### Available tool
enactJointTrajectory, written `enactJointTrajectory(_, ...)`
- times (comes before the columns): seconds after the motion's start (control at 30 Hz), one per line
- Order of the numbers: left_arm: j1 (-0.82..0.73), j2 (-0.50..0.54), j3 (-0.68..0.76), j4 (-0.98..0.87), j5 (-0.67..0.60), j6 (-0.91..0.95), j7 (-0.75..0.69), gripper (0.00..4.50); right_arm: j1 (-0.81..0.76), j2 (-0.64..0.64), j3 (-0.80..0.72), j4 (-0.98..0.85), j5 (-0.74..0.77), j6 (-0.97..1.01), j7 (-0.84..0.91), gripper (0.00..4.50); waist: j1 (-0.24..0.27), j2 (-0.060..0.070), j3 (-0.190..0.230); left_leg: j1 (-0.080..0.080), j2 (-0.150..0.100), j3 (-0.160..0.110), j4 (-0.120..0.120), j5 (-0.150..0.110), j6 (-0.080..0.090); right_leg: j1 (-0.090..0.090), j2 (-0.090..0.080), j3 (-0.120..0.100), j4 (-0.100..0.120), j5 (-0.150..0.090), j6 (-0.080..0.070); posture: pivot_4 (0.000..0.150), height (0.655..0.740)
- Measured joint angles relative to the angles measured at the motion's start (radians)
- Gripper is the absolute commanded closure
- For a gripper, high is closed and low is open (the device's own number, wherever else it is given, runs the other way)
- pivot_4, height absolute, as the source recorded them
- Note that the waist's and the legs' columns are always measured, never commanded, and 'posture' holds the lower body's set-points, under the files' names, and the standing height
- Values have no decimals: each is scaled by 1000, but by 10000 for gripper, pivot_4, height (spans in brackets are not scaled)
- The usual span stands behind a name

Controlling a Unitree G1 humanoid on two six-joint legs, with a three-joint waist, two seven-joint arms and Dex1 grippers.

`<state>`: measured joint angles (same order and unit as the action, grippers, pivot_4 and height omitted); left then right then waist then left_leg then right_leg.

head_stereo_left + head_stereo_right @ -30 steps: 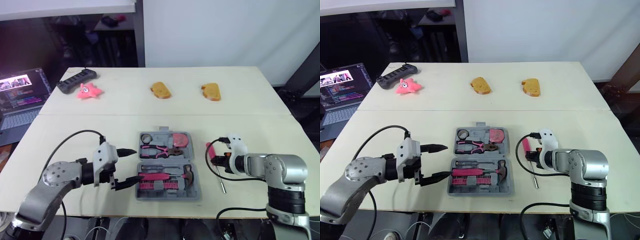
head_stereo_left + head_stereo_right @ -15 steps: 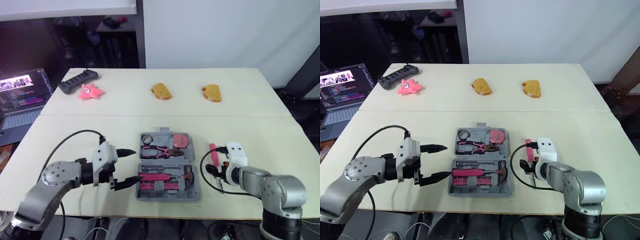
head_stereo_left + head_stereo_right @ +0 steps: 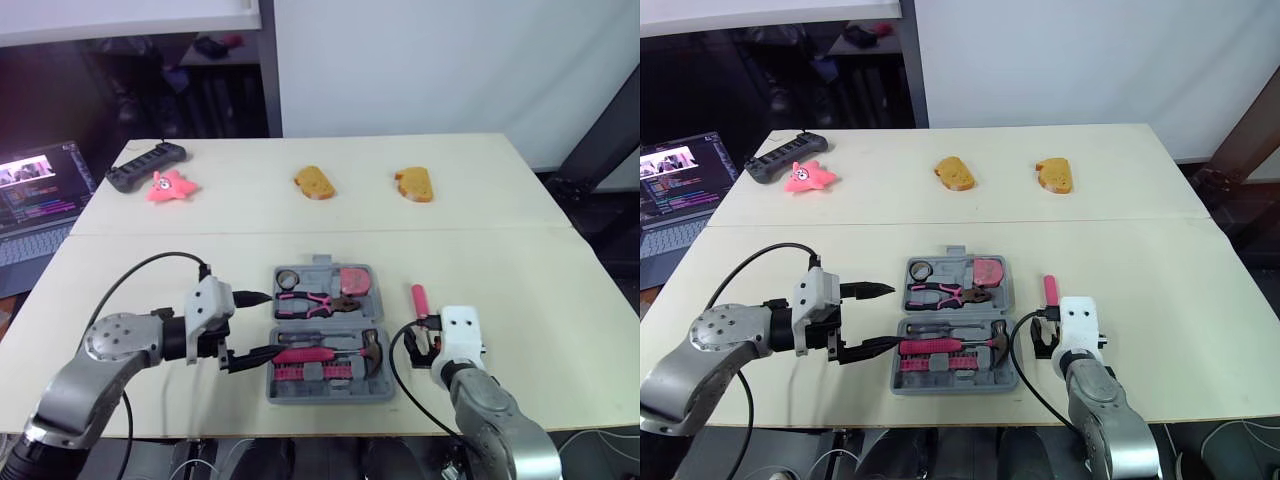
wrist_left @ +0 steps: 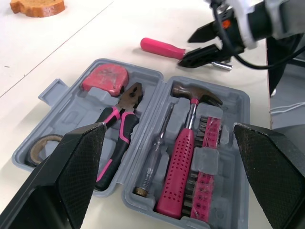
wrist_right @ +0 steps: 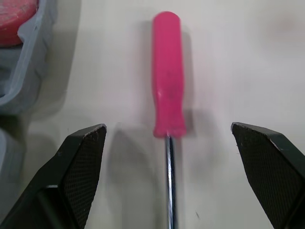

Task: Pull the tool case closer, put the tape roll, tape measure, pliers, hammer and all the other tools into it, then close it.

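The grey tool case (image 3: 392, 372) lies open near the table's front edge. It holds a tape roll (image 3: 288, 277), a pink tape measure (image 3: 355, 280), pliers (image 3: 315, 298) and a pink-handled hammer (image 3: 335, 352). A pink-handled screwdriver (image 3: 419, 299) lies on the table just right of the case. My right gripper (image 5: 167, 128) is open, its fingers standing on either side of the screwdriver's shaft, with the handle (image 5: 167, 76) ahead of them. My left gripper (image 3: 262, 325) is open at the case's left edge, holding nothing.
Two bread-like pieces (image 3: 313, 183) (image 3: 414, 184) sit at the table's far side. A pink star toy (image 3: 168, 185) and a black power strip (image 3: 145, 163) lie at the far left. A laptop (image 3: 35, 195) stands off the table's left side.
My right gripper has opened and let go of the screwdriver, which now lies on the table. The right arm has drawn back toward the front edge. The left arm has stayed put.
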<state>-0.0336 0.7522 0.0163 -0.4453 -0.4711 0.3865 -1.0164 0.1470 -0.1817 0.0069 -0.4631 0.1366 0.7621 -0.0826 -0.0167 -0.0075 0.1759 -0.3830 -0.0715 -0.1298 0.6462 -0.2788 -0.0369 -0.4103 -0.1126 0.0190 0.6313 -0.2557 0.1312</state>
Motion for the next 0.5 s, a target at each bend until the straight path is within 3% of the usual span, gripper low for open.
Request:
enactJointTrajectory(0.13,12,12,1,1,0,-3,-16,0,-11,13,-9,52,-5,-40,17,610,0,0,0,1,0,0,0,0,0,1,0,0,0,0,0,1500,7400)
enactJointTrajectory(0.17,23,13,1,1,0,-4,-21,0,-11,15,-13,61,-5,-52,25,2956,-1,0,0,2,0,0,0,0,0,2,0,1,0,0,0,1500,7400)
enactJointTrajectory(0.23,36,14,1,1,0,-4,-26,0,-13,17,-19,77,-2,-63,39,9273,0,0,0,4,0,0,-1,0,0,3,0,1,0,0,0,1500,7400)
enactJointTrajectory(0.43,41,14,4,-1,0,-4,-24,0,-32,25,-49,105,4,-72,56,39051,5,0,0,7,0,0,-1,0,0,7,0,1,-1,0,0,1500,7400)
enactJointTrajectory(0.5,41,14,4,-3,0,-4,-24,0,-33,25,-50,106,4,-73,62,41081,4,0,0,7,0,0,-1,0,0,7,0,0,-1,0,0,1500,7400)
